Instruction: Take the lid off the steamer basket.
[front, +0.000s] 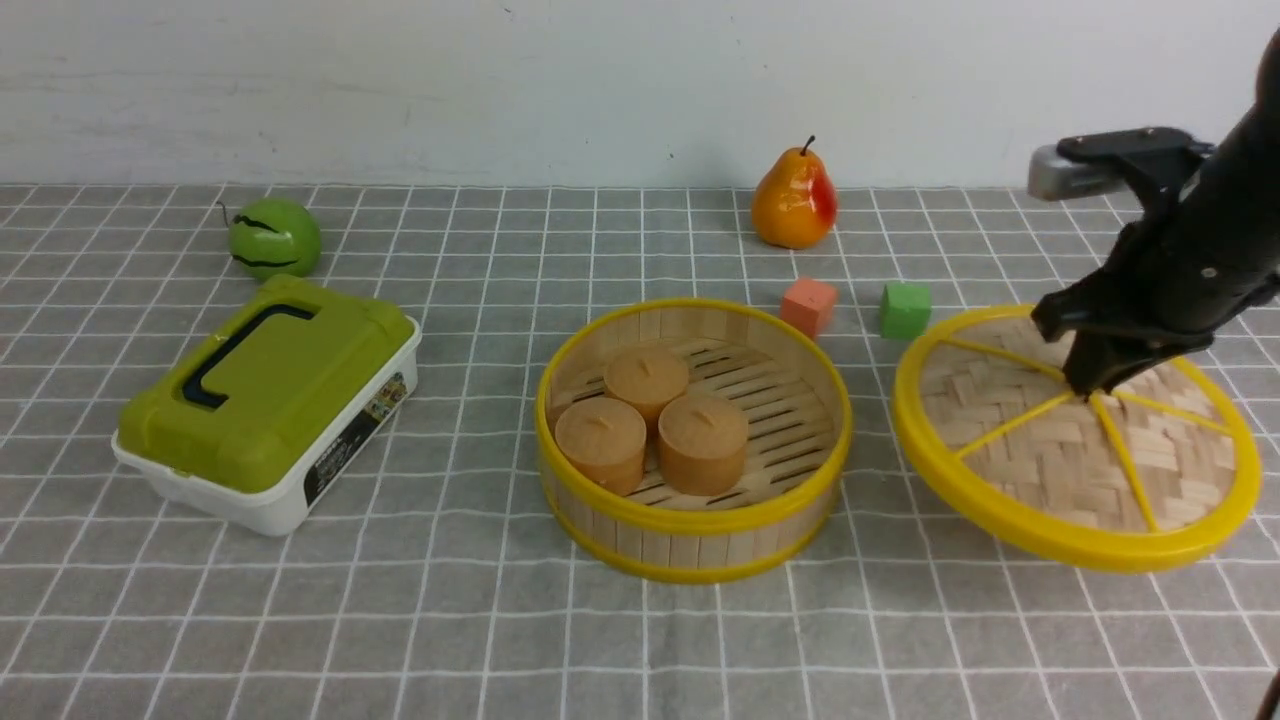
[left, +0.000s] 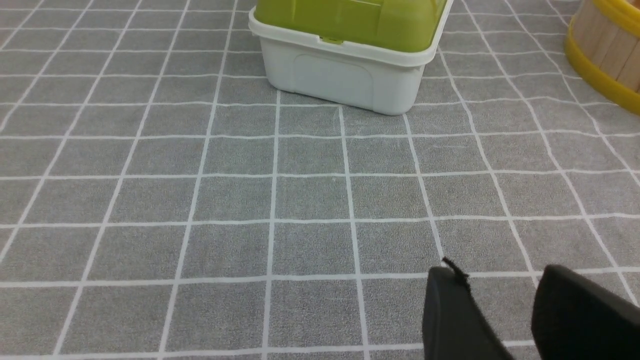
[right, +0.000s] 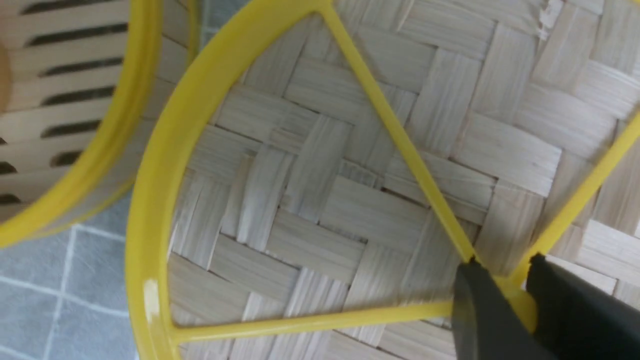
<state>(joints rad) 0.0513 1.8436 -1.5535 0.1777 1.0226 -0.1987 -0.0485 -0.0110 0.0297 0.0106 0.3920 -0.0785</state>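
Observation:
The steamer basket (front: 692, 530) stands uncovered at the table's middle, with three tan buns (front: 650, 415) inside. The lid (front: 1050, 470), woven pale bamboo with a yellow rim and spokes, is to the right of the basket, tilted, held up clear of the cloth. My right gripper (front: 1085, 385) is shut on the lid's centre knob; in the right wrist view the black fingers (right: 480, 310) pinch the yellow knob (right: 520, 300) on the lid (right: 325, 200), with the basket's rim (right: 115, 125) beside it. My left gripper (left: 505, 300) hovers over bare cloth, jaws apart and empty.
An olive-lidded white box (front: 265, 400) sits at the left, also in the left wrist view (left: 345, 55). A small green watermelon (front: 273, 237) and a pear (front: 795, 198) are at the back. A red cube (front: 808, 306) and a green cube (front: 905, 310) lie behind the lid.

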